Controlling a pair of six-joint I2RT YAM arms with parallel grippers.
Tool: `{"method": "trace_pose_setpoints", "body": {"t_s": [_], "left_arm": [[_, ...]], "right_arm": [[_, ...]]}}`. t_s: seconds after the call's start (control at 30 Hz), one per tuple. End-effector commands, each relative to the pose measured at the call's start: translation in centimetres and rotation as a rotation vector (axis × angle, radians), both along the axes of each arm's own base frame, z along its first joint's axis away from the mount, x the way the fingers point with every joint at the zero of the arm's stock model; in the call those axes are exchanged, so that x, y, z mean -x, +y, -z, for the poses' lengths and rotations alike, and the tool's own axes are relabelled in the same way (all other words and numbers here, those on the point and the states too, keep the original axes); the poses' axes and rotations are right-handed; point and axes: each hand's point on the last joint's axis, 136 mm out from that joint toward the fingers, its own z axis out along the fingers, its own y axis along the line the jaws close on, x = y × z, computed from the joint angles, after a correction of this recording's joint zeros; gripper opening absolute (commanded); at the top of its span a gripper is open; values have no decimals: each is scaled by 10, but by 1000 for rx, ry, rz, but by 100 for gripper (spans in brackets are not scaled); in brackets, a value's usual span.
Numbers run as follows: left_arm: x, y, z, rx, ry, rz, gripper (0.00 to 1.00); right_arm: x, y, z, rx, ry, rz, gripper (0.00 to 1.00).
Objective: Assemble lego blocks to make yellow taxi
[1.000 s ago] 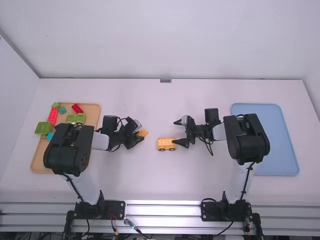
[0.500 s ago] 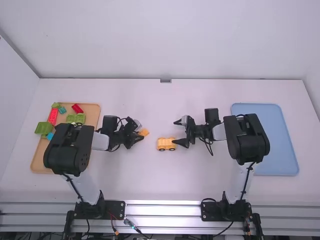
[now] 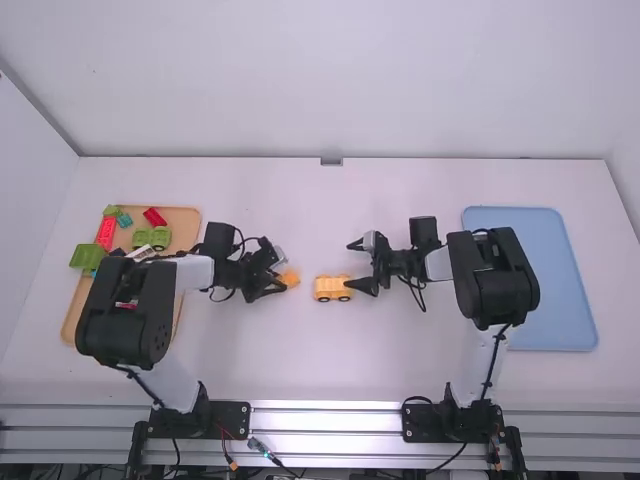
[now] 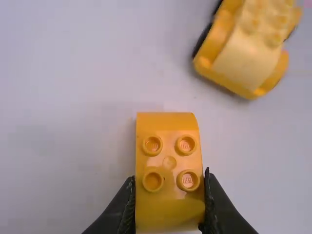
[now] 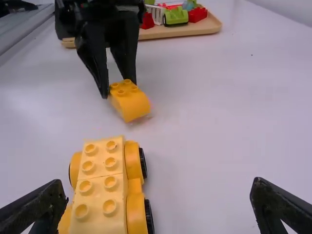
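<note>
Left of the yellow car [image 3: 332, 288], my left gripper [image 3: 282, 284] holds an orange-yellow curved brick [image 3: 290, 277]. In the left wrist view the brick [image 4: 169, 163] is pinched between the fingers of my left gripper [image 4: 169, 202], studs facing the camera; the wheeled car [image 4: 248, 48] is apart from it. My right gripper [image 3: 362, 265] stands open just right of the car. The right wrist view has my right gripper [image 5: 158, 200] spread wide, with the studded car [image 5: 105, 187] nearer its left finger, and the held brick [image 5: 129, 102] beyond, just above or at the table.
A wooden tray [image 3: 188, 222] with several red, green and blue pieces lies at the left, partly under the left arm. On the right, a blue tray [image 3: 550, 300] is partly covered by the right arm.
The left arm's elbow has shifted left and toward the camera, and its gripper has turned slightly with the brick held. The right arm and the car have stayed still.
</note>
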Motion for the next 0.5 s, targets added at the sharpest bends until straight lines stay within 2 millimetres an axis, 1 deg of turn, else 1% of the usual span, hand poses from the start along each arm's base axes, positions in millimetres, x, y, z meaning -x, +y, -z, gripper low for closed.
{"method": "trace_pose_setpoints", "body": {"t_s": [0.0,0.03,0.1,0.27,0.37,0.47], "left_arm": [[-7,-13,-31,54,-169,180,1],[-7,-16,-37,68,-190,214,2],[-8,-19,-41,76,-205,237,2],[-10,-20,-48,71,-203,258,2],[-10,-21,-55,82,-204,274,2],[-1,-30,-68,153,-249,364,2]], "right_arm": [[9,1,-1,-33,10,-29,99],[12,1,-4,-31,7,-28,99],[12,0,-6,-19,-3,-19,99],[16,-4,-11,33,-49,13,99],[20,-4,-5,81,-79,28,99],[21,-5,2,92,-87,34,99]]}}
